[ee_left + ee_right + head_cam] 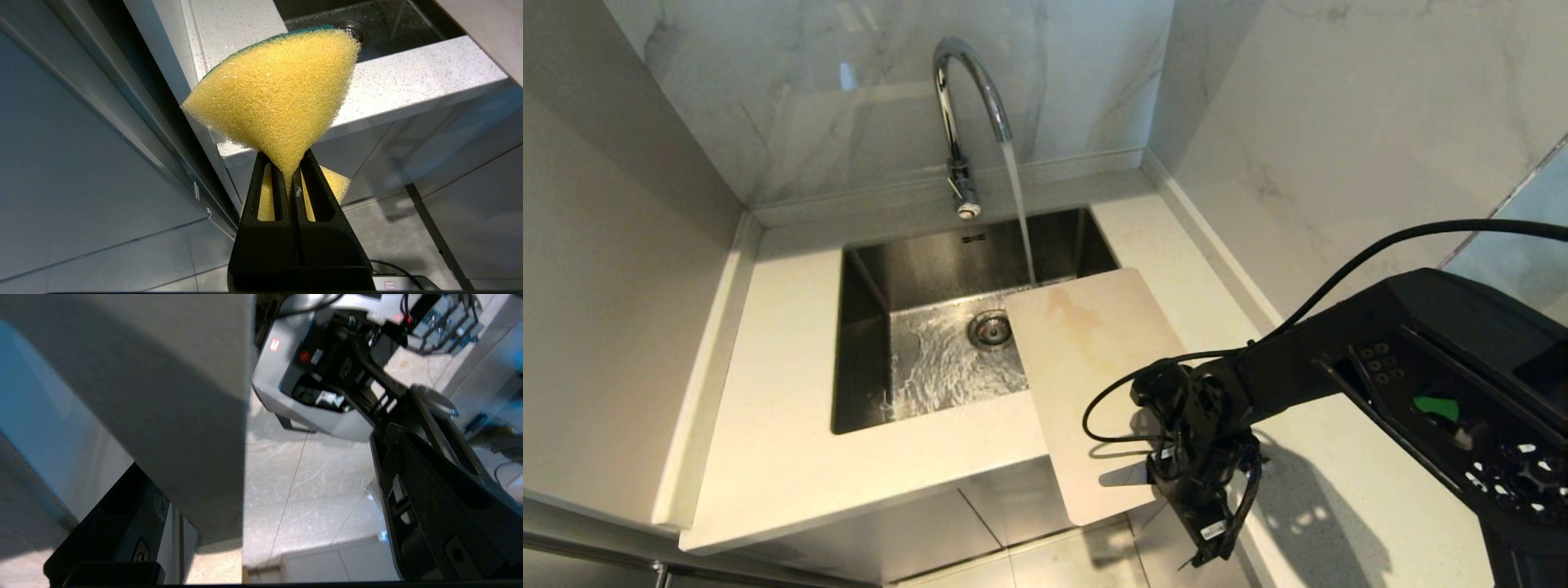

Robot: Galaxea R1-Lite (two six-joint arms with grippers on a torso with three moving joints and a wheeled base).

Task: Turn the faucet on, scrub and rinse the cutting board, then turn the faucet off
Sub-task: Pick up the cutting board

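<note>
Steel sink (870, 327) set in pale speckled countertop (776, 408), round drain (990, 328) wet; marble-look wall (1339, 122) behind, tiled floor (1045, 563) below.

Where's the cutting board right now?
In the head view the cutting board lies right of the sink, its far end over the basin by the faucet stream, its near end overhanging the counter beside the right gripper.

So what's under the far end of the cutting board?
The sink, with faucet water running past the cutting board. The sink's right wall is covered.
</note>
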